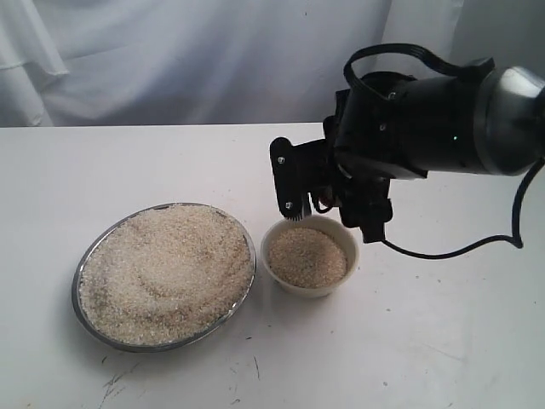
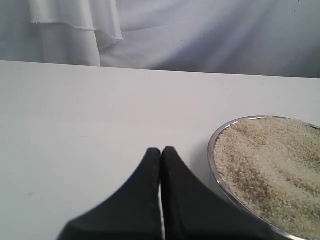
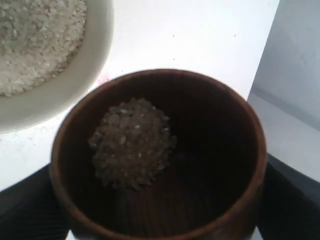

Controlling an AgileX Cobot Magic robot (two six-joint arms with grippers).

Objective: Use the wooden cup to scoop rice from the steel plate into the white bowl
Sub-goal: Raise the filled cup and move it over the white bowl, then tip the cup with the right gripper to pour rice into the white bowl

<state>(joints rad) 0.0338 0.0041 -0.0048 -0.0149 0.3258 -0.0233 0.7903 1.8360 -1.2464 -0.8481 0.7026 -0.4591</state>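
The right hand (image 1: 332, 204) grasps the cup (image 3: 200, 165) by its sides, just beside the bowl (image 1: 271, 256) — a small clump of rice (image 3: 132, 142) lies inside it. Rice also fills the bowl and heaps the plate (image 1: 85, 266). The left hand (image 2: 161, 152) is clenched, empty — well away from the plate.

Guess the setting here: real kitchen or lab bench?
Probably a lab test bench, not a kitchen: bare white table, draped white cloth backdrop, and a robot arm beside a steel plate of raw rice.

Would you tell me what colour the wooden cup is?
The wooden cup is dark brown; right wrist view.
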